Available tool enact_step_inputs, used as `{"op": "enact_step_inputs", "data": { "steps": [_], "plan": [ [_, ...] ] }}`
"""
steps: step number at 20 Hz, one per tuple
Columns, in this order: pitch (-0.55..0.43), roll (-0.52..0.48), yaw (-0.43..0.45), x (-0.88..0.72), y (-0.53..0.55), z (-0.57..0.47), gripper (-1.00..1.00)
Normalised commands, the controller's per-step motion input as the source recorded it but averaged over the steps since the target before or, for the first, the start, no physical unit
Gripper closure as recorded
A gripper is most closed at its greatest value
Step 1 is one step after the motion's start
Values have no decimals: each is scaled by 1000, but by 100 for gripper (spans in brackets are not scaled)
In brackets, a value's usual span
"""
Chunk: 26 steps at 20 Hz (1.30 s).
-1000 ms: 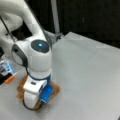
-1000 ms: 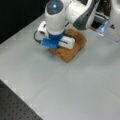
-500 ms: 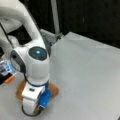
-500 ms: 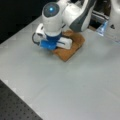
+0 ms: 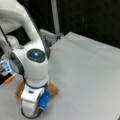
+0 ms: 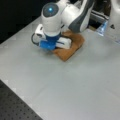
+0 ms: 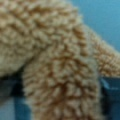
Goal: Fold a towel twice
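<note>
The gripper (image 6: 51,47) sits low over the towel (image 6: 71,47) at a front view's top; in the wrist view a ridge of towel (image 7: 62,75) seems pinched between its fingers. A thin pinch could slip, spoiling the fold

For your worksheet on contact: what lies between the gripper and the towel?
Nothing: the wrist view shows the towel bunched between the gripper's fingers.

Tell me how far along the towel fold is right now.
The towel lies in a small bunched patch on the table, so some folding looks done. The gripper is down on it, and the wrist view fills with terry cloth between the fingers. A finished flat double fold is not visible.
</note>
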Motion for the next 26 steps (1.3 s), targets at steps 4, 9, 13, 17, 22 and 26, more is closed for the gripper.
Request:
{"op": "enact_step_inputs", "data": {
  "steps": [4, 9, 13, 17, 22, 26],
  "plan": [
    [-1, 115, -55, 83, -21, -103, -100],
    [27, 113, -40, 79, 19, -74, -100],
    [64, 107, -17, 71, 3, -16, -100],
    [96, 89, 3, 61, -44, 71, -100],
    [127, 74, 22, 39, -101, 140, -100],
    [192, 58, 67, 24, -167, 217, -100]
  ]
}}
